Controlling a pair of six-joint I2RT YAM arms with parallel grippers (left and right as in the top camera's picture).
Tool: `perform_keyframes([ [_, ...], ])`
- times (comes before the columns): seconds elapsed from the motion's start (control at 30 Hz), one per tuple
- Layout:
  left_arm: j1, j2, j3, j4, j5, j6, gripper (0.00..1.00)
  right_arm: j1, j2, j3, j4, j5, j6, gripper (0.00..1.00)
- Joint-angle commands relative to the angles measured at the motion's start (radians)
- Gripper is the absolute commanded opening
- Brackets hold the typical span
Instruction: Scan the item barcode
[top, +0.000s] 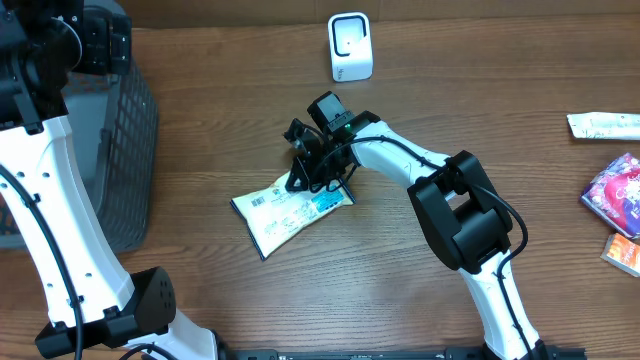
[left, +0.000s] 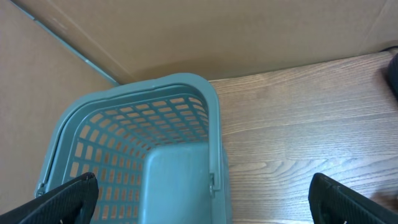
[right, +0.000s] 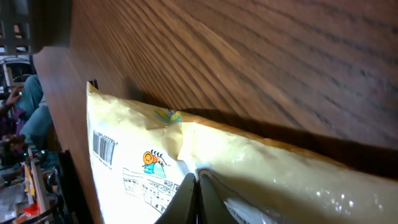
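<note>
The pincer shows at the bottom middle with its two dark fingers pressed together, their tips pinching a raised crease of a pale yellow packet that lies on the dark wood-grain bench. The packet runs across the lower part of the view, glossy at the right. Toward its left end it carries a black barcode facing up, a small orange cartoon figure beside it, and lines of fine print too small to read.
</note>
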Motion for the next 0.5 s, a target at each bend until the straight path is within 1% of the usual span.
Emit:
perform_keyframes([
  [0.0,0.006,0.01,-0.003,0.004,0.011,-0.014,1.0,-0.018,-0.044,-0.006,-0.069,0.058,-0.011,0.18],
  [0.03,0.006,0.01,-0.003,0.004,0.011,-0.014,1.0,-0.025,-0.065,0.004,-0.093,0.049,-0.011,0.27],
  [0.1,0.006,0.01,-0.003,0.004,0.011,-0.014,1.0,-0.039,-0.119,0.024,-0.142,0.047,-0.011,0.34],
  [0.13,0.006,0.01,-0.003,0.004,0.011,-0.014,1.0,-0.046,-0.156,0.034,-0.163,0.049,-0.011,0.43],
  [0.17,0.006,0.01,-0.003,0.004,0.011,-0.014,1.0,-0.053,-0.192,0.038,-0.177,0.049,-0.011,0.56],
  [0.2,0.006,0.01,-0.003,0.004,0.011,-0.014,1.0,-0.062,-0.233,0.039,-0.188,0.049,-0.011,0.82],
  [0.23,0.006,0.01,-0.003,0.004,0.011,-0.014,1.0,-0.07,-0.268,0.039,-0.199,0.053,-0.011,0.91],
  [0.3,0.006,0.01,-0.003,0.004,0.011,-0.014,1.0,-0.089,-0.334,0.039,-0.24,0.09,-0.011,0.92],
  [0.37,0.006,0.01,-0.003,0.004,0.011,-0.014,1.0,-0.117,-0.385,0.039,-0.313,0.186,-0.013,0.91],
  [0.47,0.006,0.01,-0.003,0.004,0.011,-0.014,1.0,-0.159,-0.399,0.037,-0.42,0.257,-0.08,0.93],
])
